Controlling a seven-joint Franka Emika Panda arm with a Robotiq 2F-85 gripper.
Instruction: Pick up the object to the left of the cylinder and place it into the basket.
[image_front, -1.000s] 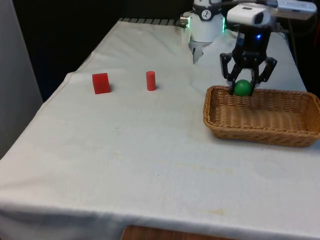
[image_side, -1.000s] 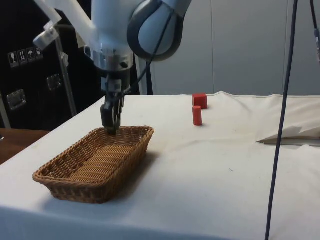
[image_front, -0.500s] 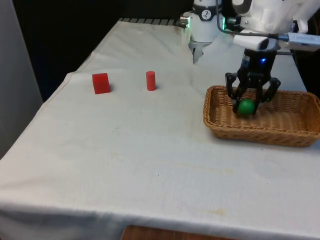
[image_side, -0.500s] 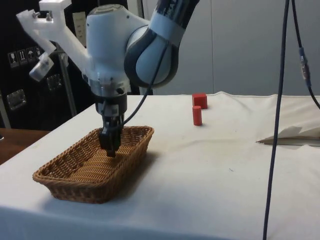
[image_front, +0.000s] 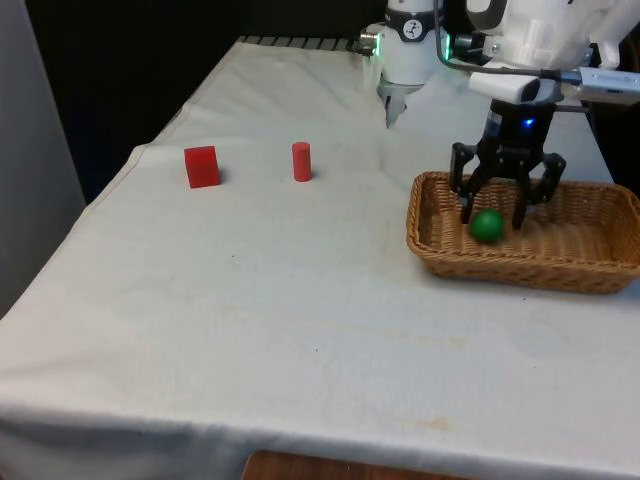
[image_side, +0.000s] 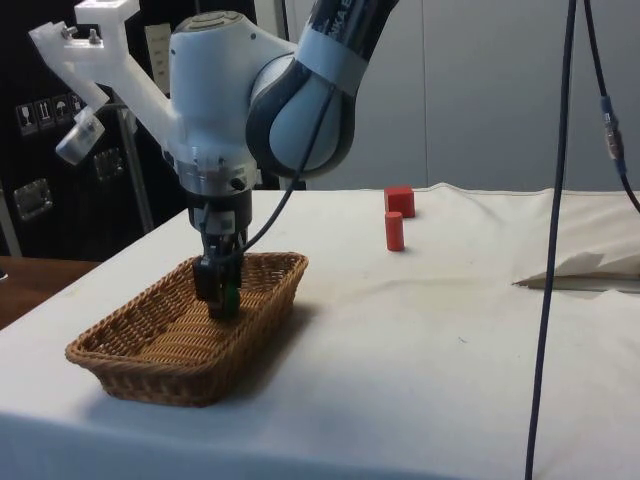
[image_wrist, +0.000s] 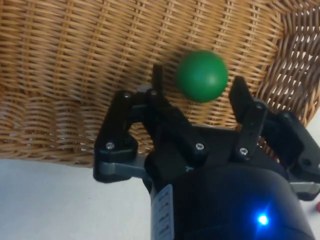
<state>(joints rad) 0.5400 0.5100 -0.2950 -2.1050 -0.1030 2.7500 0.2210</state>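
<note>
Claw released over green ball
Ball lies in wicker basket, between the spread fingers

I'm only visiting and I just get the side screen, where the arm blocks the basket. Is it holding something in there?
Observer: The front view shows a small green ball lying in the woven wicker basket, near the end towards the front view's left.
Operator: Is it being squeezed?
Observer: No. In the wrist view the jaws stand open, wider than the ball.
Operator: And the two red things further back?
Observer: From the front they stand clearly apart on the cloth. The red cube is to the front view's left of the red cylinder.
</note>
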